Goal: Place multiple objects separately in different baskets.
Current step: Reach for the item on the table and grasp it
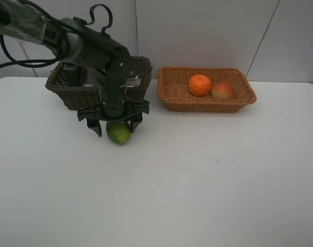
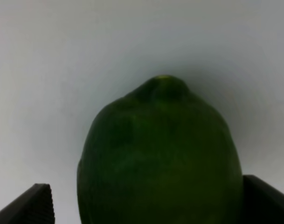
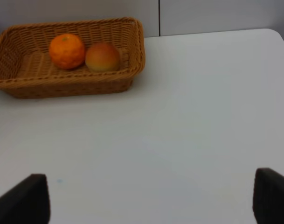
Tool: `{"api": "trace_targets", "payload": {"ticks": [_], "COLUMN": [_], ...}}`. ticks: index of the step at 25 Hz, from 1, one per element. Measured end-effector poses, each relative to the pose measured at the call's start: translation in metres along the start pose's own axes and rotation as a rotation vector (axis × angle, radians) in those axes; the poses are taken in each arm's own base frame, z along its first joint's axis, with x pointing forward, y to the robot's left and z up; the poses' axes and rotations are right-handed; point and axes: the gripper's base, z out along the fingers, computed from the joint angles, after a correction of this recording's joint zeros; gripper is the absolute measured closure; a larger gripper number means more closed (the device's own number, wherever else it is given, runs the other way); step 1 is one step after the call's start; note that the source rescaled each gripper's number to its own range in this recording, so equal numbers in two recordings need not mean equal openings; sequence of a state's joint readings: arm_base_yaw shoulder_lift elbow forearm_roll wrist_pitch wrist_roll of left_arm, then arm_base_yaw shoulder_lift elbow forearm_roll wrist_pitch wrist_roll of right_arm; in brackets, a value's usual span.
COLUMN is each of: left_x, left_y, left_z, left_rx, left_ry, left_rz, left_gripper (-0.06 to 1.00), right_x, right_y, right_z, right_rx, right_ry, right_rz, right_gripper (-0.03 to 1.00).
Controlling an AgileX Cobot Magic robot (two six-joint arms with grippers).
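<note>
Straddling the green fruit [image 1: 118, 132] on the white table [image 1: 197, 185], the left gripper [image 1: 115, 126] is held with its jaws spread wide, one finger on either side of the fruit and no squeeze yet visible — in the left wrist view the fruit [image 2: 158, 158] fills the space between the two dark fingertips [image 2: 32, 205], and whether they touch its skin cannot be told. The fruit is seen resting on the table just in front of the dark brown basket [image 1: 69, 90], which is partly hidden by the arm; something pale is glimpsed inside that basket, but what it is cannot be made out. The light tan basket [image 1: 207, 100] is set well apart to the right, and the orange [image 1: 200, 85] and the red-yellow fruit [image 1: 223, 91] are already lodged in it, touching or nearly so. The wide stance is judged to suit the fruit's roundness — a centred grip is needed, or the fruit may roll out sideways. Since fruit has been gathered in the tan basket, this one is likely meant to go there too. The right gripper [image 3: 151, 198] is kept off to the side, open and empty, with the tan basket [image 3: 67, 79] in its camera's sight.
</note>
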State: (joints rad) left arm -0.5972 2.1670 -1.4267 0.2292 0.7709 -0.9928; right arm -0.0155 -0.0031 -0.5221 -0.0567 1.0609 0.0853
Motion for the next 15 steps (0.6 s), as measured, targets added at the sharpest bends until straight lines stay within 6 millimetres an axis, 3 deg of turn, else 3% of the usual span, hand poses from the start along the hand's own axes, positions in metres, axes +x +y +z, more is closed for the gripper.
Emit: {"api": "trace_targets", "payload": {"ticks": [15], "left_x": [0.001], "left_y": [-0.002], "left_z": [0.013], "left_rx": [-0.003], "left_ry": [0.005], "left_rz": [0.009], "left_gripper": [-0.05], "right_x": [0.000], "right_y": [0.000], "right_z": [0.000], "right_rx": [0.000], "right_ry": [0.000], "right_rz": [0.000], "right_gripper": [0.09]}}
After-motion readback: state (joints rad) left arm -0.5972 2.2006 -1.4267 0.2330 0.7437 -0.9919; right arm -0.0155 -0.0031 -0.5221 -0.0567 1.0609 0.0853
